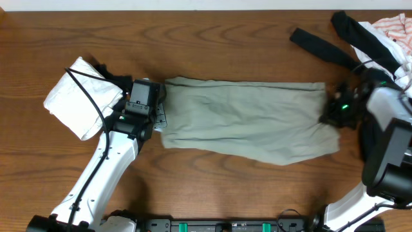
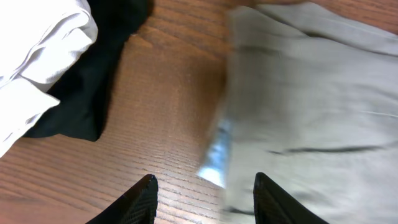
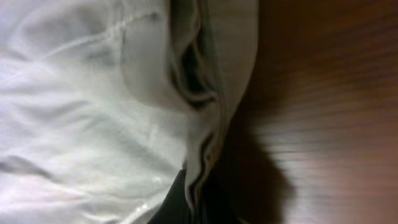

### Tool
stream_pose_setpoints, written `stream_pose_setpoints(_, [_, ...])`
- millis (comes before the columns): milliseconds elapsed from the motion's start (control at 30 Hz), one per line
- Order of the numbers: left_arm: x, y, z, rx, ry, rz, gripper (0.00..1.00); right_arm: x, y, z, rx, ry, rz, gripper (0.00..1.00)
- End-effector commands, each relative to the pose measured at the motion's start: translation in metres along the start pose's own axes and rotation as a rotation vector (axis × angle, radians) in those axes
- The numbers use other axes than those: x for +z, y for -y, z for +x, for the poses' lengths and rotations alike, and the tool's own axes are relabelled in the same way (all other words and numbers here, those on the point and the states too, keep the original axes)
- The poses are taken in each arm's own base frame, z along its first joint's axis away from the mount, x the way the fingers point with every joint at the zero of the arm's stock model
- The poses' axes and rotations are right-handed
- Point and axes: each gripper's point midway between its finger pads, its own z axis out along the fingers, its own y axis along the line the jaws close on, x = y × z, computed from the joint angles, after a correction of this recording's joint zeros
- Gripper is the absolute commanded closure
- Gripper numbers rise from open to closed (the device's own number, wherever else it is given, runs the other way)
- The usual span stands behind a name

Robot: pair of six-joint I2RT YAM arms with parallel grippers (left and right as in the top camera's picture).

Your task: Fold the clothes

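overhead view: the shorts (image 1: 244, 119) are lying flat across the middle of the wooden table (image 1: 212, 45) as one long, wrinkled, sage-green band running left to right, and i am standing at both of its short ends. my left gripper (image 1: 156, 106) is hovering at the left end, just beside a white folded bundle (image 1: 77, 96) that is sitting on the table's left side. my right gripper (image 1: 331, 111) is sitting at the right end, below a black garment (image 1: 318, 44) and a pink-and-white striped garment (image 1: 394, 27) that are lying in a heap at the far right corner. left wrist view: my two dark fingers (image 2: 140, 202) are standing about half apart with nothing between them, one over bare wood and the other over the green cloth; a small pale label (image 2: 216, 155) is showing at the cloth's edge, though blur is hiding its detail. right wrist view: my fingers are pressing fully together, and a doubled fold of the shorts' edge is running down into them, so i am pinching that edge, with bare wood showing to the right of it.
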Motion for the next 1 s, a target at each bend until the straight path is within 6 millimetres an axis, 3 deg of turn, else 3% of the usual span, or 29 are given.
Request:
stream_pose_setpoints(0, [-0.002,0.001,-0.005,0.014,0.010,0.005,0.50,-0.045,0.015,-0.039,0.006,0.110,0.075,0.99])
stream_pose_setpoints(200, [-0.002,-0.002,-0.006,0.026,0.016,-0.011,0.50,-0.093,-0.010,-0.058,-0.065,0.143,0.077,0.99])
stream_pose_setpoints(333, [-0.001,-0.010,-0.009,-0.001,0.017,-0.026,0.50,-0.102,-0.041,-0.052,-0.127,0.111,0.067,0.99])
stream_pose_setpoints(667, [0.006,-0.077,-0.018,-0.225,0.006,-0.128,0.50,-0.077,-0.165,-0.011,-0.339,0.022,0.014,0.99])
stream_pose_setpoints(967, [0.006,-0.082,-0.020,-0.240,0.011,-0.135,0.50,-0.048,-0.284,0.058,-0.630,-0.004,-0.049,0.99])
